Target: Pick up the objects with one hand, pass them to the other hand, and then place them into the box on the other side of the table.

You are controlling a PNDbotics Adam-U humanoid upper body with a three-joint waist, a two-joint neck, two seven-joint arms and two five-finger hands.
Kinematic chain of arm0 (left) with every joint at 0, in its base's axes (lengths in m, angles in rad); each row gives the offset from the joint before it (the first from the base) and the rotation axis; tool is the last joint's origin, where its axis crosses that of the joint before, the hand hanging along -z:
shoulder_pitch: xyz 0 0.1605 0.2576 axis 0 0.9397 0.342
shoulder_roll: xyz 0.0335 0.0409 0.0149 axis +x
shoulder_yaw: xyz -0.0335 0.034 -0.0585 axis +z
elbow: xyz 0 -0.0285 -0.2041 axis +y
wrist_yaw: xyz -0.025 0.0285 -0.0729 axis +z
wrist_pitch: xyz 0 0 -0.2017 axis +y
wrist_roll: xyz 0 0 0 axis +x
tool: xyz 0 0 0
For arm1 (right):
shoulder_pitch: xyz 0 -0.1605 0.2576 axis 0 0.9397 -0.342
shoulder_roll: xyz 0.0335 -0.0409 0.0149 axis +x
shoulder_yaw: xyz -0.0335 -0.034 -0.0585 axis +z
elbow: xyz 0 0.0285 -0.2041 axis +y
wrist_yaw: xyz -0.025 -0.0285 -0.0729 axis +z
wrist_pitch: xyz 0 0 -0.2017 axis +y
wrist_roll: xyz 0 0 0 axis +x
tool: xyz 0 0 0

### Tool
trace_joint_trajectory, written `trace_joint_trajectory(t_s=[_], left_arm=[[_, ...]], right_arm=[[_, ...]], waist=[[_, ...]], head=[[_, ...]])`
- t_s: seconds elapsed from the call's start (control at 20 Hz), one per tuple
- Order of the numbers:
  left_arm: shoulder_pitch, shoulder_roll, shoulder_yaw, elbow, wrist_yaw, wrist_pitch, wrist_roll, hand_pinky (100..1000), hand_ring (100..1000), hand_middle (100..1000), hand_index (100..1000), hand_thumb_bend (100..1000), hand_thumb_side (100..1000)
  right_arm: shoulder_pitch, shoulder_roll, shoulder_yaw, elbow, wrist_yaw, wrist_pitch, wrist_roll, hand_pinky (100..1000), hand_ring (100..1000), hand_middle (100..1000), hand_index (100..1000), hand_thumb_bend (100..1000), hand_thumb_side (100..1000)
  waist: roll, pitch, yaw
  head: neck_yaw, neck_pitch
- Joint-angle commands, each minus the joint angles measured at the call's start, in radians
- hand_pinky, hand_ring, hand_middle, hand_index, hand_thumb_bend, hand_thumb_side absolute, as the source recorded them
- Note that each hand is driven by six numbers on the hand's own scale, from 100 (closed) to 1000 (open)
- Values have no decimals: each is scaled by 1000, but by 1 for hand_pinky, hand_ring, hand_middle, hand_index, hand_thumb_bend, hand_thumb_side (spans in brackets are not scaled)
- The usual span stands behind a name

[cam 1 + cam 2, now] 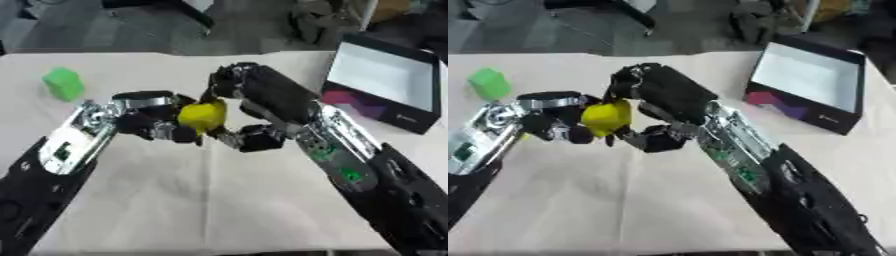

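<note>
Mid-handover above the tabletop [219, 200]: yellow object [202, 116] sits between both hands. Left hand [149, 117] fingers curled on it; right hand [254, 100] fingers seemingly wrapping too, hard to confirm. Early left release risks a drop short of the box [381, 85].

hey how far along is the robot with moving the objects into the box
Nothing looks finished: the box on the right shows only its pale inside. In hand: the yellow object sits between both hands over mid-table, the left hand curled round it, the right hand closing around it, so the pass is underway. Left: placing it in the box, then the green block at far left.
</note>
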Motion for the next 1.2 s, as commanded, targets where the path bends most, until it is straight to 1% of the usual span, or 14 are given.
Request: trace_joint_trajectory(t_s=[0.05, 0.15, 0.25, 0.35, 0.45, 0.5, 0.6, 0.65, 0.7, 0.75, 0.85, 0.9, 1.05, 1.2], left_arm=[[-10, 8, 26, -13, 37, -22, -17, 791, 622, 677, 804, 720, 706], [-7, 13, 44, -20, 54, -31, -21, 796, 629, 688, 812, 718, 723], [-4, 21, 75, -17, 54, -40, 5, 796, 638, 697, 815, 704, 730], [1, 32, 120, 0, 32, -51, 86, 795, 639, 698, 809, 688, 723], [11, 46, 169, 19, 1, -66, 194, 795, 640, 698, 803, 663, 724], [20, 53, 196, 23, -13, -77, 241, 795, 640, 699, 802, 640, 719], [43, 66, 244, 19, -25, -98, 299, 795, 639, 698, 801, 618, 710], [57, 73, 265, 11, -24, -106, 318, 794, 636, 692, 798, 600, 698], [77, 82, 293, -3, -25, -115, 340, 794, 635, 689, 797, 589, 697], [101, 91, 319, -24, -23, -123, 358, 791, 630, 684, 794, 546, 701], [154, 105, 363, -73, -33, -134, 385, 790, 627, 680, 791, 523, 694], [179, 106, 381, -98, -42, -138, 396, 789, 627, 680, 791, 517, 691], [250, 87, 434, -171, -60, -146, 433, 790, 627, 679, 790, 513, 681], [299, 61, 474, -232, -63, -146, 462, 790, 626, 676, 790, 511, 675]], right_arm=[[-15, -9, -17, -1, -11, -3, 1, 663, 589, 488, 291, 194, 100], [-11, -16, -22, -3, -13, -1, -3, 663, 588, 487, 291, 188, 100], [-6, -32, -31, -13, -19, 2, -15, 662, 585, 483, 293, 184, 100], [1, -62, -46, -31, -31, 11, -29, 661, 584, 482, 295, 183, 100], [14, -109, -73, -46, -48, 33, -46, 663, 586, 485, 300, 174, 100], [24, -137, -98, -48, -52, 51, -58, 661, 586, 486, 305, 180, 100], [46, -183, -152, -27, -67, 103, -91, 650, 578, 476, 310, 213, 100], [54, -203, -179, -4, -79, 131, -111, 644, 572, 475, 330, 100, 100], [60, -230, -218, 36, -87, 169, -139, 641, 571, 475, 338, 220, 100], [61, -256, -257, 92, -96, 207, -169, 634, 567, 474, 356, 237, 100], [46, -297, -331, 236, -128, 281, -232, 626, 562, 469, 373, 278, 100], [32, -310, -361, 314, -146, 308, -261, 622, 561, 466, 384, 302, 100], [-32, -339, -450, 571, -188, 360, -332, 621, 562, 467, 415, 322, 100], [-101, -361, -521, 806, -193, 379, -405, 622, 566, 472, 462, 346, 100]], waist=[[0, -10, -1], [-1, -9, 0], [-2, -10, 1], [-4, -10, 1], [-5, -11, -1], [-6, -11, -3], [-6, -10, -5], [-6, -10, -6], [-5, -9, -5], [-3, -9, -3], [1, -7, 3], [3, -6, 8], [12, -2, 29], [18, 7, 55]], head=[[-2, -2], [-4, -2], [-8, -2], [-14, -2], [-31, -2], [-49, -2], [-82, -2], [-99, -2], [-122, -2], [-146, -2], [-189, -2], [-206, -2], [-257, -2], [-304, -2]])
